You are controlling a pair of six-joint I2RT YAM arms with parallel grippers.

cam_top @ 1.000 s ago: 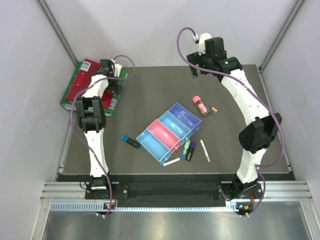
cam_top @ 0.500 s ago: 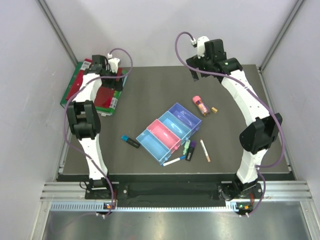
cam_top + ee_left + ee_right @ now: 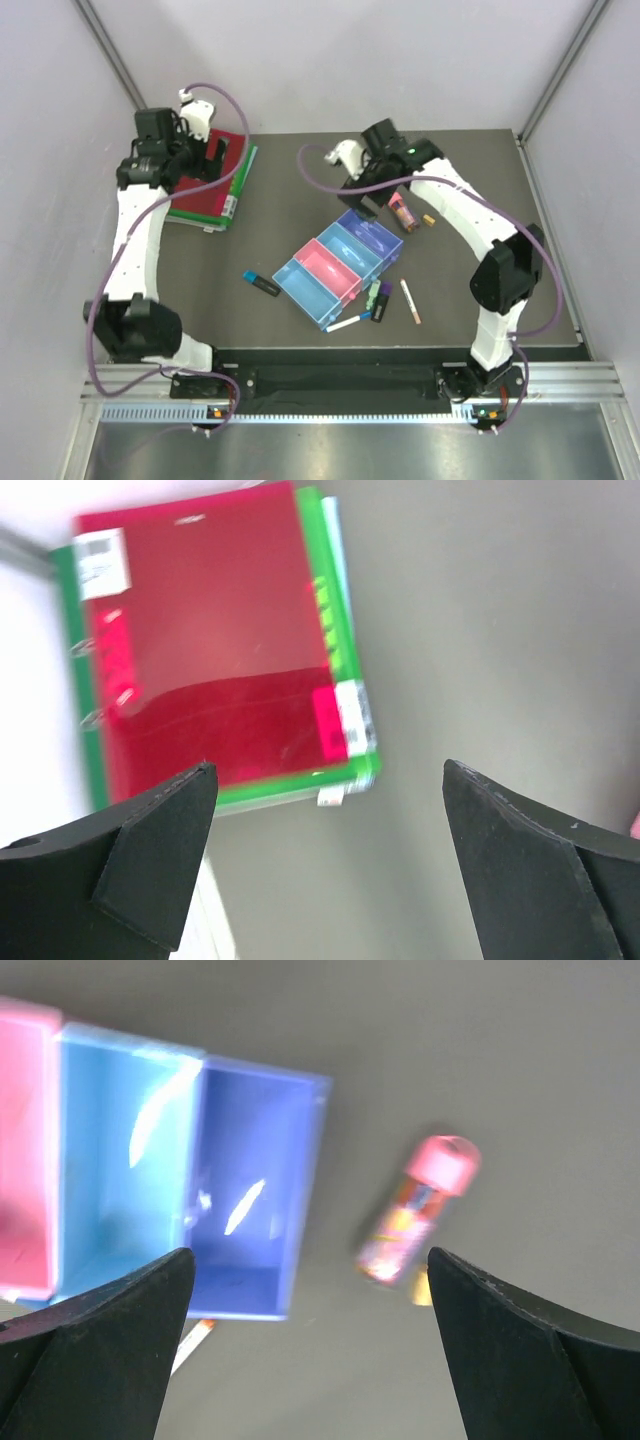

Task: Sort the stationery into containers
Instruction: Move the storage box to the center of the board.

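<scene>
1. Bins [image 3: 325,266]: a row of four joined bins lies mid-frame in the top view, on the diagonal. All four look empty.
2. Stationery: every item lies loose on the counter [image 3: 300,190]. The bottle [image 3: 401,209] and tan block [image 3: 429,220] sit just upper right of the purple bin [image 3: 372,232]. One highlighter [image 3: 262,283] lies left of the row. The marker [image 3: 372,297], a second highlighter [image 3: 387,300] and two pens [image 3: 411,301] lie below it.
3. Right claw [image 3: 310,1255]: jaws spread wide, holding nothing. It hangs above the gap between purple bin and bottle.
4. Left claw [image 3: 327,770]: jaws wide, empty, over the binders [image 3: 210,650] at upper left, well apart from the stationery.
5. Step in hand, by judgement: approach to a first pick, probably not the bottle. No sorting is done yet.
6. Next move calls for moving the right claw left and down over the bins, away from the bottle.
</scene>
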